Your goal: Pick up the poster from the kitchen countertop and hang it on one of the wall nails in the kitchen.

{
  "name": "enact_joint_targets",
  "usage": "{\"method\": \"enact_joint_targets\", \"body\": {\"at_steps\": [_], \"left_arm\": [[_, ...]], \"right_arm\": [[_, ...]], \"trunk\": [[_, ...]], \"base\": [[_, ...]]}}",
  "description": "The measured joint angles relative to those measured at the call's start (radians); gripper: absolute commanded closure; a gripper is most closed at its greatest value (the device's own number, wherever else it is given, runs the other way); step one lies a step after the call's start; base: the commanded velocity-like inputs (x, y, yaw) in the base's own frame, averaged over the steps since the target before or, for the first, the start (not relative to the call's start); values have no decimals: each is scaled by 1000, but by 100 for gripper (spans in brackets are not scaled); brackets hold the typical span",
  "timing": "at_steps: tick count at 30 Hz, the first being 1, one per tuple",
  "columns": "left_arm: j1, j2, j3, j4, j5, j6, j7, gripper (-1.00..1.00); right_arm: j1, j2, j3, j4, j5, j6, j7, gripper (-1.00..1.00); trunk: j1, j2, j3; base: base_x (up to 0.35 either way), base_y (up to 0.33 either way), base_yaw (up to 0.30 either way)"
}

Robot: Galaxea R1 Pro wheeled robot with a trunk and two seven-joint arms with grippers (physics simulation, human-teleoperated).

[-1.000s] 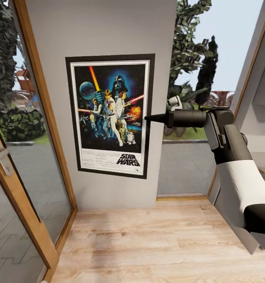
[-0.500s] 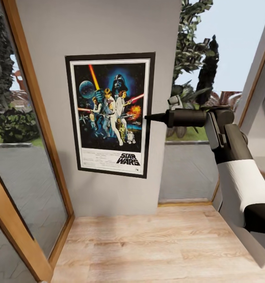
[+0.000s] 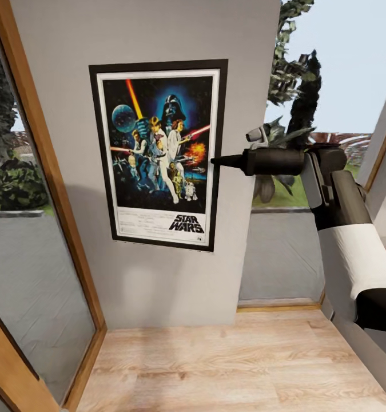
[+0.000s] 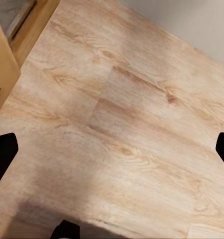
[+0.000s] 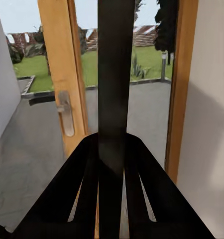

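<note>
We hold the poster at its three o'clock edge, right pincer clamped edge-on; releasing off the nail would drop it.

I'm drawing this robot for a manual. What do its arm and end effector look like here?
In the head view, the right arm has a white cylindrical forearm with black bands, a dark grey angular wrist link and a black barrel tapering to the right end effector. Its fingers are black, flat and slotted.

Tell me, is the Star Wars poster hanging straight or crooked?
A little crooked. The poster is held in front of the grey wall, its bottom edge sloping down rightward. The right tool grips its right edge. Whether a nail holds it, cannot tell.
</note>
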Motion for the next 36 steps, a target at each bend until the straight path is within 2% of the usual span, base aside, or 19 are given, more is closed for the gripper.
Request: {"method": "enact_joint_targets", "body": {"at_steps": [12,36], "left_arm": [[0,1,0,0,1,1,0,-100],[0,1,0,0,1,1,0,-100]], "right_arm": [[-5,0,0,0,0,-1,1,100],[-6,-1,-1,0,0,-1,1,100]], "trunk": [[0,0,0],[0,0,0]], "base": [[105,14,0],[327,0,0]]}}
